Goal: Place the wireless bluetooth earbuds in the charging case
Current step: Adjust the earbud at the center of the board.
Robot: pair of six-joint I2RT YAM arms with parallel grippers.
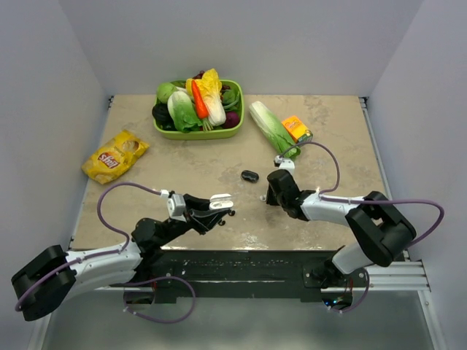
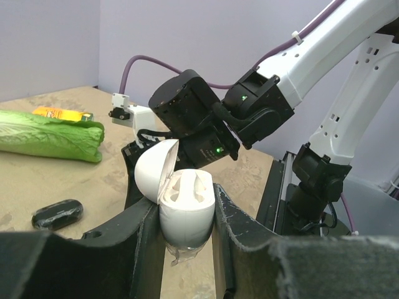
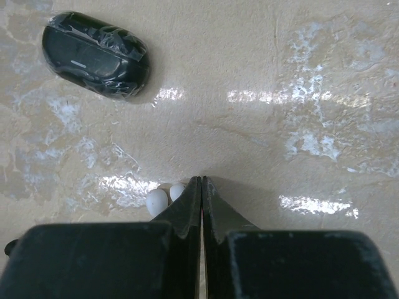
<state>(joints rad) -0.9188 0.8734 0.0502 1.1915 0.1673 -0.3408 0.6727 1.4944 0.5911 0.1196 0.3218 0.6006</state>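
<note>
My left gripper [image 2: 185,200] is shut on a white charging case [image 2: 187,219], held upright above the table with its lid [image 2: 151,169] flipped open and its two sockets empty. From above, that case [image 1: 221,202] sits at the left gripper's [image 1: 219,205] tip. My right gripper [image 3: 201,180] is down at the table, jaws shut together with nothing between them. Two white earbuds [image 3: 157,201] lie on the table just left of its left finger [image 3: 187,205], touching or almost touching it. A black closed case [image 3: 95,55] wrapped in film lies farther off, at the upper left.
A green basket [image 1: 162,132] of vegetables stands at the back. A yellow chips bag [image 1: 114,155] lies at the left. A long lettuce [image 1: 271,130] and an orange carton [image 1: 296,129] lie behind my right gripper [image 1: 271,195]. The black case [image 1: 250,176] lies mid-table.
</note>
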